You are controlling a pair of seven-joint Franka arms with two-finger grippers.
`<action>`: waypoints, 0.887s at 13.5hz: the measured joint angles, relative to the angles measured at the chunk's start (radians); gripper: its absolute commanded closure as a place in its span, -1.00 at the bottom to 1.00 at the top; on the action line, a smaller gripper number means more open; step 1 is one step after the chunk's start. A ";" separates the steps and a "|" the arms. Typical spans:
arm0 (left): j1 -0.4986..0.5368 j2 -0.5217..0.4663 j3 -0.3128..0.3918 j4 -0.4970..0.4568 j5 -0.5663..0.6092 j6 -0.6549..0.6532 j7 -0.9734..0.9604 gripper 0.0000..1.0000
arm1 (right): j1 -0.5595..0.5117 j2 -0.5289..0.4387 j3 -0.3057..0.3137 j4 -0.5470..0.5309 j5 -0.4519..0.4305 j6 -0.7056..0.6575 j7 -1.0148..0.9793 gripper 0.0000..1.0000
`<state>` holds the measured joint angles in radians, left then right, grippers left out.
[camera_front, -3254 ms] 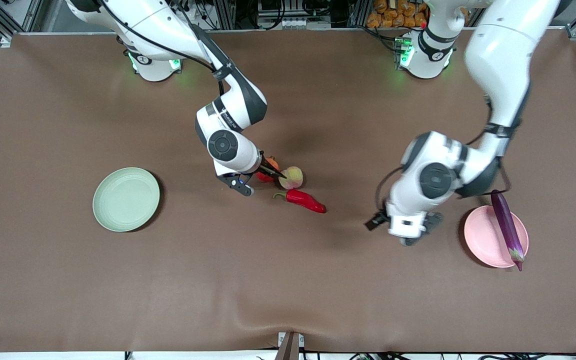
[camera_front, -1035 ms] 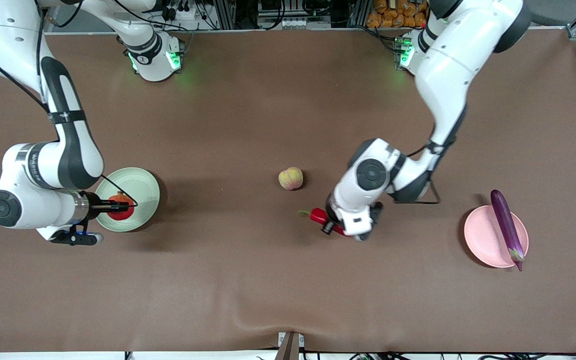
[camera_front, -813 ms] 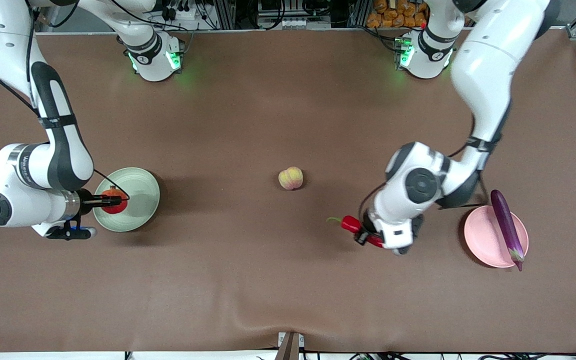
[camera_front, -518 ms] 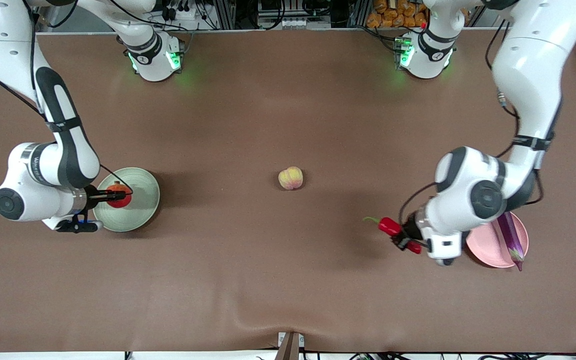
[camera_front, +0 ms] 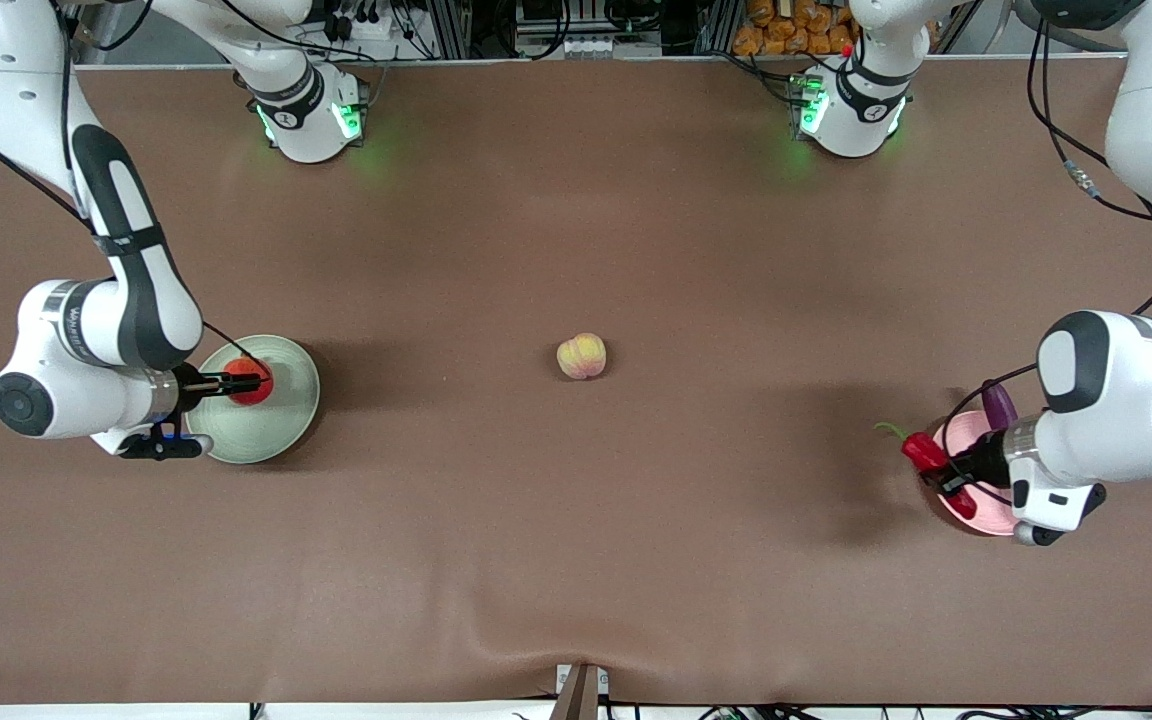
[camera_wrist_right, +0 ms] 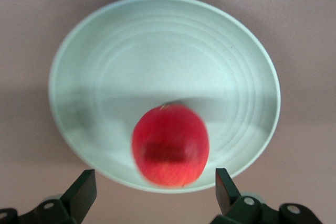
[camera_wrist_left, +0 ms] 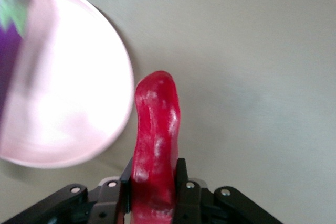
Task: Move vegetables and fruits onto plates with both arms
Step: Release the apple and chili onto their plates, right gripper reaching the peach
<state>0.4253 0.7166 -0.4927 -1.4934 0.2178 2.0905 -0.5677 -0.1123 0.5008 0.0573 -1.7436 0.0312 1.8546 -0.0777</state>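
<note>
Your right gripper (camera_front: 236,382) hung over the pale green plate (camera_front: 281,425), which sat toward the right arm's end of the table. In the right wrist view its two fingers (camera_wrist_right: 81,190) stood wide apart, one on each side of the apple (camera_wrist_right: 170,145), with a clear gap between each finger and the fruit. The jaws were released and gripped nothing. The round red fruit showed against the part of the green plate (camera_wrist_right: 157,51) closest to that gripper, looking slightly smeared; you could not tell whether it had settled on the plate.

Your left gripper (camera_front: 954,478) was over the rim of the pale pink plate (camera_front: 986,520), toward the left arm's end of the table. Its jaws were clenched on the red chili pepper (camera_front: 921,450). In the left wrist view the black fingers (camera_wrist_left: 186,192) pressed the middle of the chili (camera_wrist_left: 156,135) from both sides, and the rest of the pepper stuck out past the fingertips, just beside the edge of the pink plate (camera_wrist_left: 73,87). In the front view the chili's curled green stem pointed away from the plate, out over the brown table (camera_front: 576,560).

The purple eggplant (camera_front: 998,402) lay on the pink plate, mostly covered by the left arm; only its rounded end showed there.

The peach (camera_front: 582,356) sat alone on the table near its middle, well apart from both plates and both grippers.
</note>
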 measured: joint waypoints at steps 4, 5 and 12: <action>0.000 0.004 0.064 0.000 0.069 0.001 0.167 1.00 | 0.059 -0.022 0.018 0.164 0.156 -0.189 0.203 -1.00; 0.000 0.005 0.074 0.000 0.075 0.001 0.203 1.00 | 0.106 -0.023 0.022 0.190 0.185 -0.199 0.311 -1.00; 0.006 0.015 0.106 0.001 0.075 0.008 0.297 -0.69 | 0.534 0.012 0.027 0.230 0.326 0.044 0.993 -1.00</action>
<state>0.4309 0.7315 -0.3865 -1.4927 0.2928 2.0990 -0.2705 0.4221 0.5129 0.0841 -1.5140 0.3576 1.8984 0.9153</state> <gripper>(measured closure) 0.634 0.000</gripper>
